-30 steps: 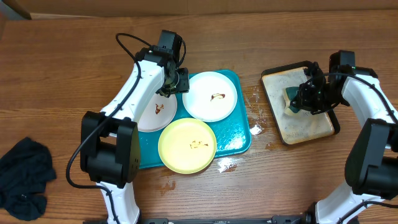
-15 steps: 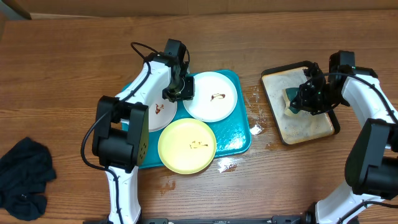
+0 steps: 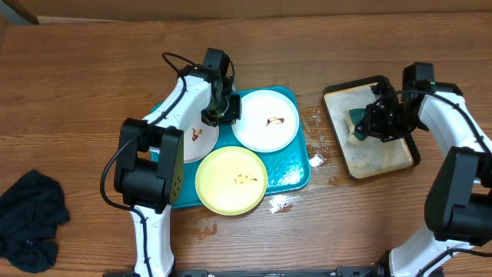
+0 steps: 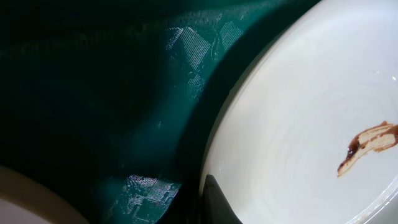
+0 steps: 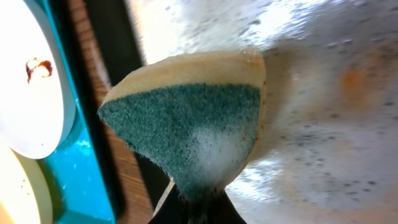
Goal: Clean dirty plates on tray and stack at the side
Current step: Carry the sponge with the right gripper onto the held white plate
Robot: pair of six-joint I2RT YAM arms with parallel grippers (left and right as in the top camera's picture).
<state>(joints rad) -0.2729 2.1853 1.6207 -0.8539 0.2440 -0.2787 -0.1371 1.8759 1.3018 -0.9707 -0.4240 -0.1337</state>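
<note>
Overhead, the large turquoise rectangular plastic tray (image 3: 297,165) sits mid-table holding three round plates: a smeared white plate (image 3: 267,121) far right, a pale yellow-green plate (image 3: 231,181) near, and another white plate (image 3: 201,146) at left. The left gripper (image 3: 219,115) is at the far-right plate's left rim; its jaws are clamped on it. The right gripper (image 3: 364,127) pinches a soapy green sponge (image 5: 193,134) above the black-rimmed soapy tray (image 3: 377,158).
</note>
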